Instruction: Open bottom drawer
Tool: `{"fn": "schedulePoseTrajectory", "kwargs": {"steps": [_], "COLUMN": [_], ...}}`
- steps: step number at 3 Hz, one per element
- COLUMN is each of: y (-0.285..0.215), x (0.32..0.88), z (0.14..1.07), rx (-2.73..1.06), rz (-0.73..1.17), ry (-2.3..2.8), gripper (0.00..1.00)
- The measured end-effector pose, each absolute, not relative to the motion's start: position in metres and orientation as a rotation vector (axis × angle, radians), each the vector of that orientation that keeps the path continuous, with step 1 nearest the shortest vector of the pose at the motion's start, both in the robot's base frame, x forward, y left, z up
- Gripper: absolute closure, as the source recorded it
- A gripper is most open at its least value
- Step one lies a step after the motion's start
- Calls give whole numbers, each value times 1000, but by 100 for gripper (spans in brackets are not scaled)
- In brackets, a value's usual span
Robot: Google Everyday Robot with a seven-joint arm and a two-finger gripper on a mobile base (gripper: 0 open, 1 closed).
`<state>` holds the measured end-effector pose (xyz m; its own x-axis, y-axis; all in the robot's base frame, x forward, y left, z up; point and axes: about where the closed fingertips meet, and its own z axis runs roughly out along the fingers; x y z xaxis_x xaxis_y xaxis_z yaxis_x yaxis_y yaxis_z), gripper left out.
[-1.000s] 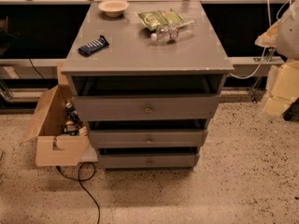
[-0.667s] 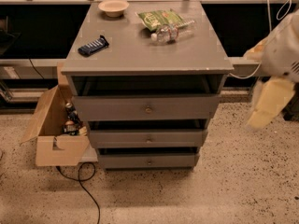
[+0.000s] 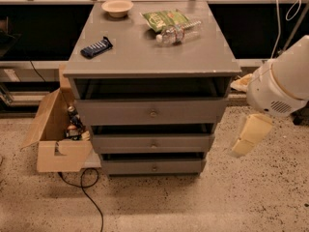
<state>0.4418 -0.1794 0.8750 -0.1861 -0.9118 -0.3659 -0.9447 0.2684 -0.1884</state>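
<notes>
**A:** What lies nearest?

**B:** Speckled floor. A black cable loops over it in front of the bench's left corner and runs off the lower edge.

**A:** And the claw?

**B:** The claw hangs to the right of the bench, well apart from it, about level with the upper two drawers. It shows as two pale cream fingers, one at the left of the arm's white round housing and one under it. The fingers are apart. The arm is cut off by the right edge.

**A:** Where is the bottom drawer?

**B:** The bottom drawer is the lowest and slimmest grey front of the bench, just above the floor, with a tiny knob at its centre. A dark slot runs above it, so the inside stays hidden. How far out it stands is hard to make out.

**A:** Above that?

**B:** The middle drawer, then the taller top drawer, each under its own dark gap.

**A:** Left of the bench?

**B:** An open cardboard box touches its lower left side. Its contents are small and unclear.

**A:** On top?

**B:** A dark blue snack bar lies at the left. A water bottle lies on its side, touching a green bag. A pale bowl sits at the far edge. Behind the bench runs a rail with darkness below.
</notes>
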Motion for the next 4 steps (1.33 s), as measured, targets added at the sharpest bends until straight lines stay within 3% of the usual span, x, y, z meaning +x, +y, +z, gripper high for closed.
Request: {"fn": "schedulePoseTrajectory", "kwargs": {"steps": [1, 4], "y": [-175, -128], "x": [440, 438], "z": [841, 607], "rx": [-1715, -1745], "rz": [156, 565], "ry": [2133, 1882], "gripper": [0, 0]}}
